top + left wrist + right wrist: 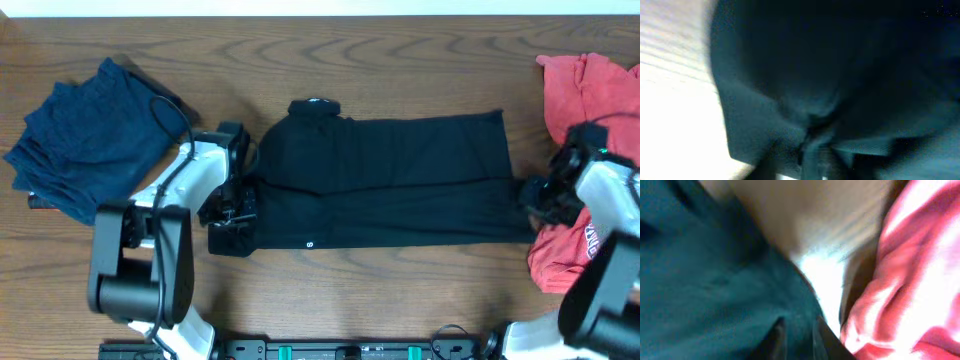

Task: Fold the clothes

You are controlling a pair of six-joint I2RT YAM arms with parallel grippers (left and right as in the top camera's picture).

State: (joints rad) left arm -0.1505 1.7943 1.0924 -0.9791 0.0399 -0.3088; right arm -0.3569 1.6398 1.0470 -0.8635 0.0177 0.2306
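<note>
The black shirt [400, 180] lies spread across the middle of the table [400, 290], folded into a long band running left to right. Its collar [315, 106] sits at the far left corner, and a small white logo [309, 243] shows near its near edge.

The left gripper [232, 208] is at the shirt's left end. In the left wrist view, which is badly blurred, black cloth fills nearly the whole picture. It puckers into a tight bunch right where the gripper [815, 145] meets it, and the jaws are opening to let go of the shirt.

The right gripper [527, 195] is at the shirt's right end. Its wrist view shows the two dark fingers [776, 339] only narrowly apart, with the edge of the shirt [715, 280] between them. It seems to be letting go of the cloth, though blur hides the exact contact.

A pile of navy garments [90, 145] rests on the far left of the table, apart from the shirt. A red T-shirt [590, 90] lies crumpled at the right edge, partly under the right arm and just beside the shirt's right end. A strip of bare wood shows between the two in the right wrist view, red cloth [910, 280] on the right.
</note>
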